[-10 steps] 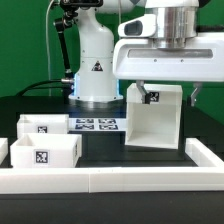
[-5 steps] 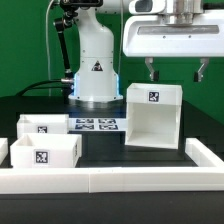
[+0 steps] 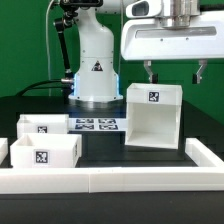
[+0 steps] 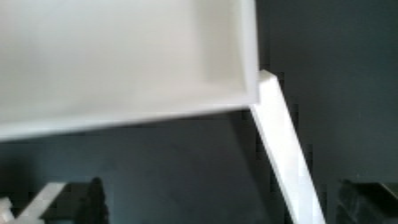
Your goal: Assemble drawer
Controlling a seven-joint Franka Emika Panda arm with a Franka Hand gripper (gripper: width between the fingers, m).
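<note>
**Exterior view: drawer parts loose, nothing yet fitted**

Nearest the camera, the white rim (image 3: pixel 110 182) of the table is seen, and just behind it, on the exterior view's left, the near tray (image 3: pixel 42 153) is set open side up with its tag facing forward. The second tray (image 3: pixel 38 125) is placed just behind the first, close to it; whether they touch cannot be told. Farther back, the marker board (image 3: pixel 98 124) is laid flat on the dark table (image 3: pixel 105 148). The housing (image 3: pixel 152 120) is stood on the exterior view's right, well apart from both trays, with its tag near the top of the front face.

Above the housing the gripper (image 3: pixel 173 74) is held with its fingers (image 3: pixel 150 72) spread wide, and nothing is pinched between them; no gap is seen between the left fingertip and the housing's top edge. In the wrist view a white wall and edge of the housing (image 4: pixel 125 60), a white rail and both gripper fingers are shown, blurred, over the dark table. The arm's base (image 3: pixel 97 70) is seen at the back.

The drawer is judged to be at an early stage: no tray has been slid into the housing, so both insertions are left to be done, and the housing may first need to be turned or shifted
</note>
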